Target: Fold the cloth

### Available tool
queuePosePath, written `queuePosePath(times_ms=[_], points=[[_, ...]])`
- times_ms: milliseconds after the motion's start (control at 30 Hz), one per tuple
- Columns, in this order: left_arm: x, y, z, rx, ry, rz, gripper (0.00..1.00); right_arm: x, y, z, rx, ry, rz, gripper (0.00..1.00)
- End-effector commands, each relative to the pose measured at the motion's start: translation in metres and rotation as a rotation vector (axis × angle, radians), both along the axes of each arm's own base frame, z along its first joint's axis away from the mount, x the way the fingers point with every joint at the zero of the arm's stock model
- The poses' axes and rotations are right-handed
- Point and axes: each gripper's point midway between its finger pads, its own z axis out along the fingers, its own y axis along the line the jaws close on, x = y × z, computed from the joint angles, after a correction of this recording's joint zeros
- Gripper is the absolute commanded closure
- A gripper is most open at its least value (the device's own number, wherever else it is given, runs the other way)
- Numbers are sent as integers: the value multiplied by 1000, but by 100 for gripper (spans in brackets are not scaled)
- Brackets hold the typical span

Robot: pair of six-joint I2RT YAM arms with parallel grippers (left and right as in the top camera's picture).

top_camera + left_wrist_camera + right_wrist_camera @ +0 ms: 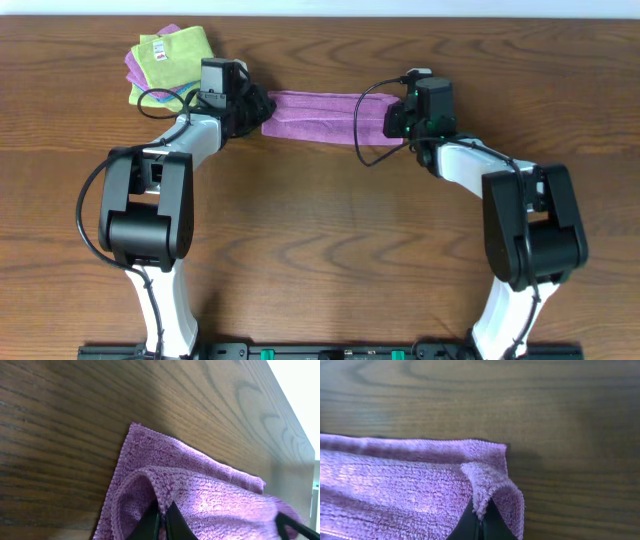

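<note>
Left claw (162, 519) clamped on cloth (312, 117) edge fold | right claw (480, 520) clamped on opposite end corner | cloth lies as strip on surface (320, 230) between both claws | looks soft, light, limp; corners seem best hold

Dark wooden table (320, 250) bears the lilac cloth (310, 117) and a green-topped cloth pile (170, 55)
</note>
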Motion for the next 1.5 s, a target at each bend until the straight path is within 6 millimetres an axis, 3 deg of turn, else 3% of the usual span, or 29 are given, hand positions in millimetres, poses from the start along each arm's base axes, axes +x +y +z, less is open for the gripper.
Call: queuePosePath(times_ms=[0, 67, 200, 267, 500, 667, 700, 800, 867, 967, 1133, 1467], points=[[5, 9, -4, 28, -3, 30, 91, 6, -5, -9, -48, -6, -18, 97], [5, 10, -4, 31, -4, 31, 78, 8, -7, -6, -51, -21, -26, 88], [6, 13, -4, 39, -7, 39, 64, 12, -8, -1, -54, -45, -36, 66], [8, 16, -3, 37, -9, 44, 62, 13, -8, 2, -53, -51, -36, 56], [23, 20, 25, -22, -54, 8, 52, 12, -10, 35, -51, -85, -45, 50], [32, 22, 48, -6, -47, -10, 54, 1, -21, 50, -91, -58, -83, 41], [34, 21, 53, -10, -49, -16, 58, -2, -22, 52, -93, -49, -83, 40], [38, 7, 73, -33, -78, -57, 94, -14, -27, 56, -83, 4, -107, 30], [37, -6, 77, -33, -86, -80, 94, -23, -32, 57, -25, 55, -171, 25], [26, -26, 63, 53, -46, -92, 94, -38, -37, 54, 140, 166, -270, 18], [11, -42, 42, 271, -43, -142, 94, -50, -38, 48, 372, 301, -314, 12], [-1, -33, -3, 452, 34, -149, 94, -52, -30, 40, 530, 385, -322, 9]])
